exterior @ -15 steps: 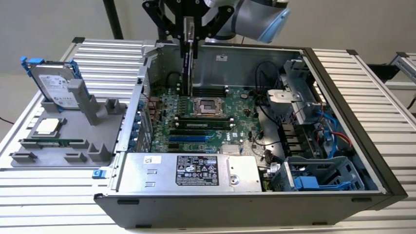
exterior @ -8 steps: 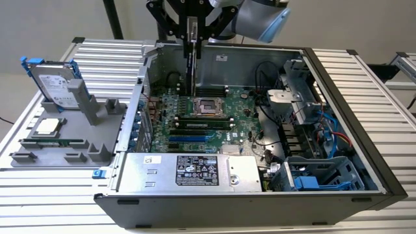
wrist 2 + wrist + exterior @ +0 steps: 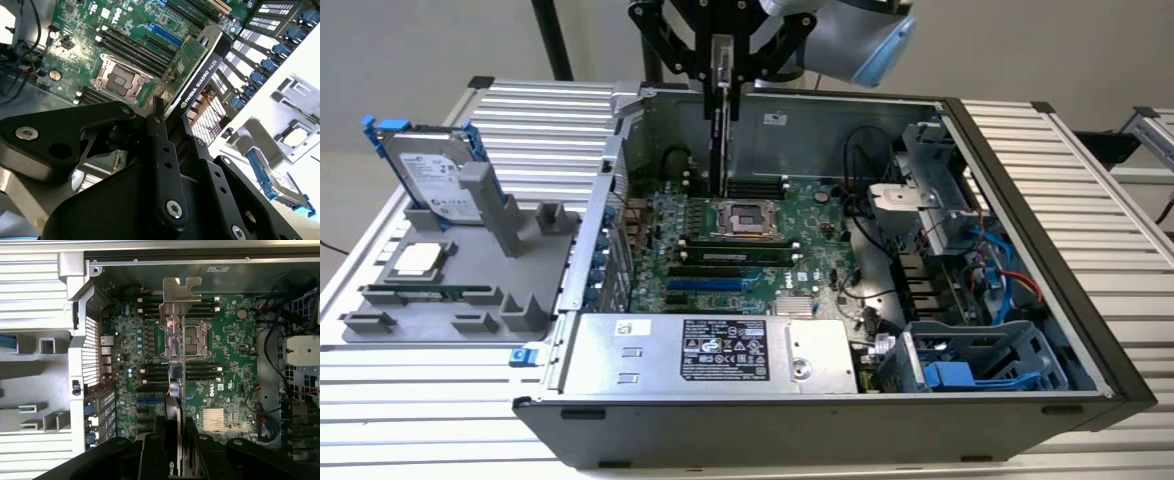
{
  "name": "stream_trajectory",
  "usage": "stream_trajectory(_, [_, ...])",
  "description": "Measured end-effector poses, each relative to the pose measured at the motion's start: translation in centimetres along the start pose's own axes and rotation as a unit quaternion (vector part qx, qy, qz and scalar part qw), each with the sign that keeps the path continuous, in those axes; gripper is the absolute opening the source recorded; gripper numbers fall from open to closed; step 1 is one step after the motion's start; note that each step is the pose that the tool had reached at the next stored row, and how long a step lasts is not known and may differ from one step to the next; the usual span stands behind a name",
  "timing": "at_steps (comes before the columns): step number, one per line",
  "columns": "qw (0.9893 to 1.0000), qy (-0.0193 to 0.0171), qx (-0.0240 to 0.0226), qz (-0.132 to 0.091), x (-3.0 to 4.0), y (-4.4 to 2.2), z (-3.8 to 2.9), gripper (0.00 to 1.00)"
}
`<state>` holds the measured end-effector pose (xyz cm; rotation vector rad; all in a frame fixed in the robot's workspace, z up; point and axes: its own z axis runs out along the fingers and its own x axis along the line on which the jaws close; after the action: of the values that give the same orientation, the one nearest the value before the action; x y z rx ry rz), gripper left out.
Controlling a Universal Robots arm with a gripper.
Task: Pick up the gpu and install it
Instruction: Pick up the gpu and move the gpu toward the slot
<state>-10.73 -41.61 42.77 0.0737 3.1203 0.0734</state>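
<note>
Exterior view: the hand points down, clamping the gpu above the motherboard.

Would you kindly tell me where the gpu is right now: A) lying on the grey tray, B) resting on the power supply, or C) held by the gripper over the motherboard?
C: the gripper is shut on the gpu, holding it upright over the motherboard.
</note>
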Motion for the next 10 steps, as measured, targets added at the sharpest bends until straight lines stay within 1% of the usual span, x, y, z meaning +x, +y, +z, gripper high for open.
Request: stream_trajectory(10, [1.0,0.0,0.0,0.0,-0.55,0.02,0.01,0.0])
